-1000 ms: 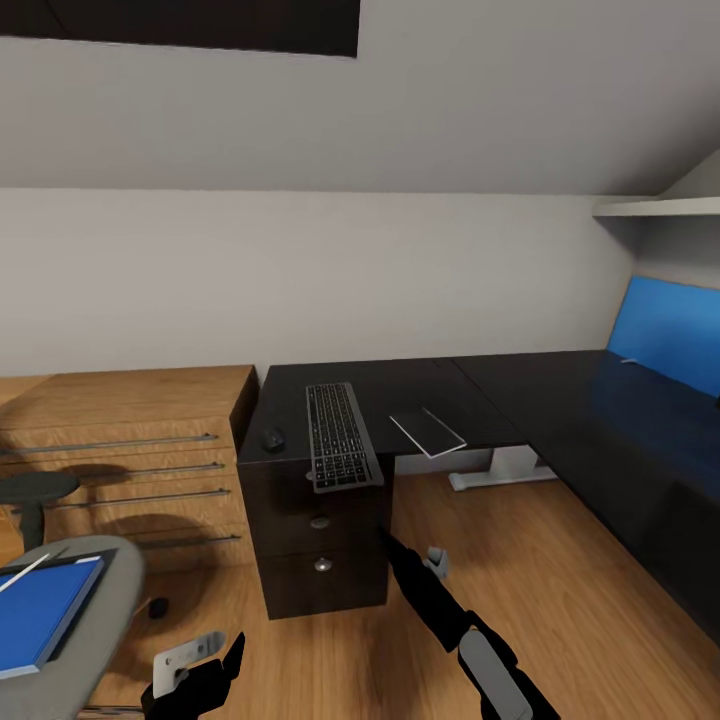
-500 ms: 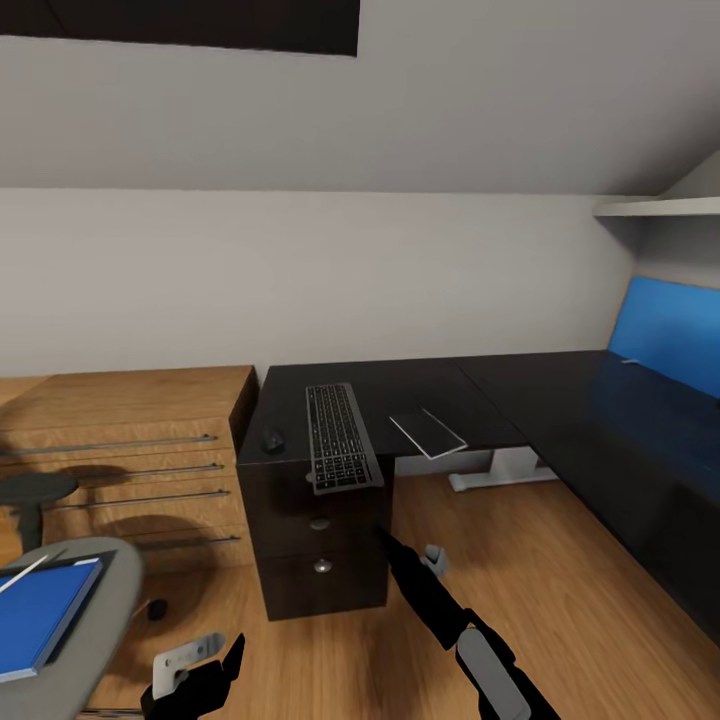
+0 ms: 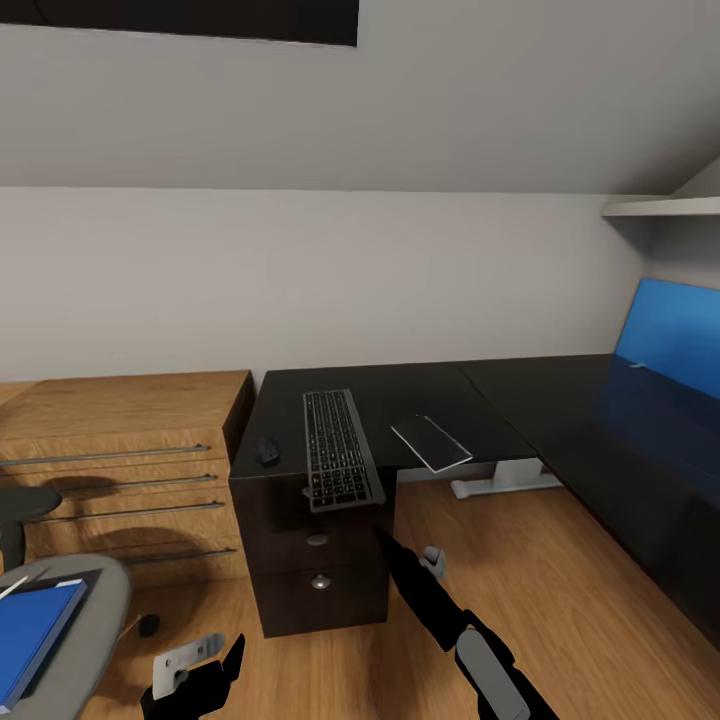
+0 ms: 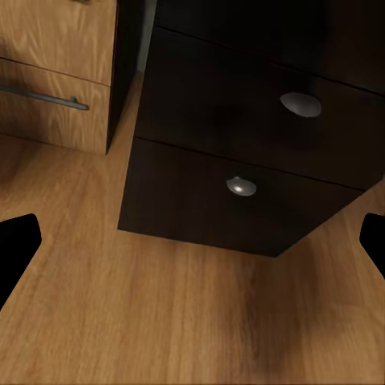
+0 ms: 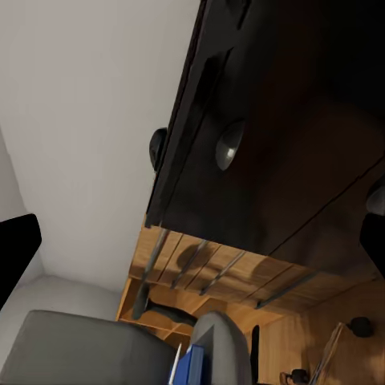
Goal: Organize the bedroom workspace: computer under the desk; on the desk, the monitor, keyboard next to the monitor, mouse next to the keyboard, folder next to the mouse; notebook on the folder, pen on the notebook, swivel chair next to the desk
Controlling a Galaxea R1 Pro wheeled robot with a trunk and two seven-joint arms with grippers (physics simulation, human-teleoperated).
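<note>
On the black L-shaped desk [image 3: 420,390] a dark keyboard [image 3: 338,450] lies with its near end over the front edge. A black mouse [image 3: 267,450] sits to its left, also seen from below [image 5: 158,147]. To its right lies a thin dark slab with a pale edge [image 3: 431,442], apparently the notebook. The blue-screened monitor [image 3: 668,335] stands far right. The grey swivel chair [image 3: 75,625] at bottom left carries the blue folder [image 3: 28,630] and a white pen [image 3: 10,588]. My left gripper [image 3: 195,672] hangs low and open [image 4: 192,241]. My right gripper [image 3: 385,540] points at the drawer unit, open [image 5: 192,241].
A black three-drawer unit [image 3: 318,560] with round knobs stands under the keyboard, close in front of both grippers. A wooden dresser [image 3: 120,460] with metal handles adjoins it on the left. A white desk foot [image 3: 500,482] and open wood floor lie to the right. A shelf [image 3: 660,207] hangs high right.
The whole picture has shifted a little: the camera moved, so the desk sits slightly lower and left and the chair nearer the left edge. Both arms keep their pose.
</note>
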